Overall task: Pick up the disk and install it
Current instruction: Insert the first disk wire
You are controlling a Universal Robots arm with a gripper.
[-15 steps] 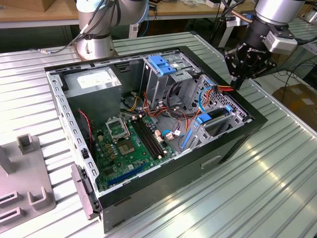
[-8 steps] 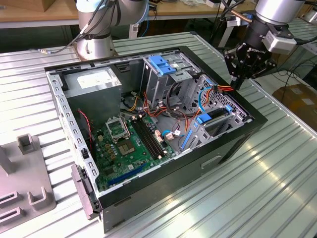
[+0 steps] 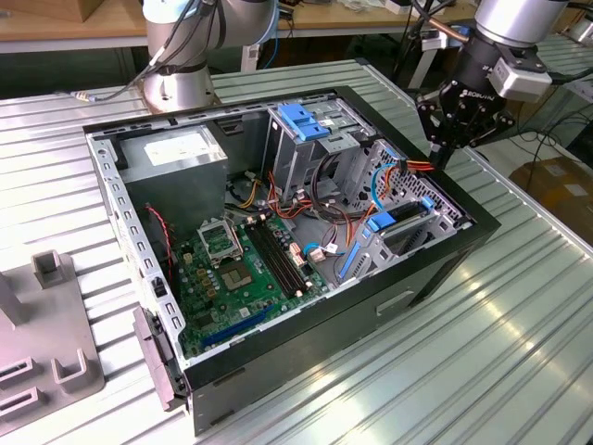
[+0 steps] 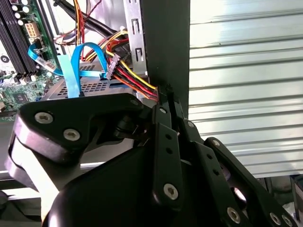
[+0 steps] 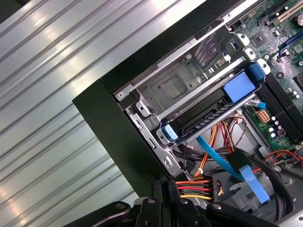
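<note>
The gripper (image 3: 438, 158) hangs at the rim of the open computer case (image 3: 435, 269), its fingers pressed together, tips at a red-and-yellow cable bundle (image 5: 194, 187). The disk (image 5: 203, 113), in its blue carrier, sits in the case's drive bay, near the gripper.

1. A ribbed silver metal table (image 3: 519, 352) carries everything.
2. An open black computer case (image 3: 435, 269) lies on its side near the table's middle.
3. A grey slotted fixture (image 3: 46, 357) sits at the exterior view's left, apart from the case.
4. A round robot arm base (image 3: 176, 88) stands beyond the case.
</note>
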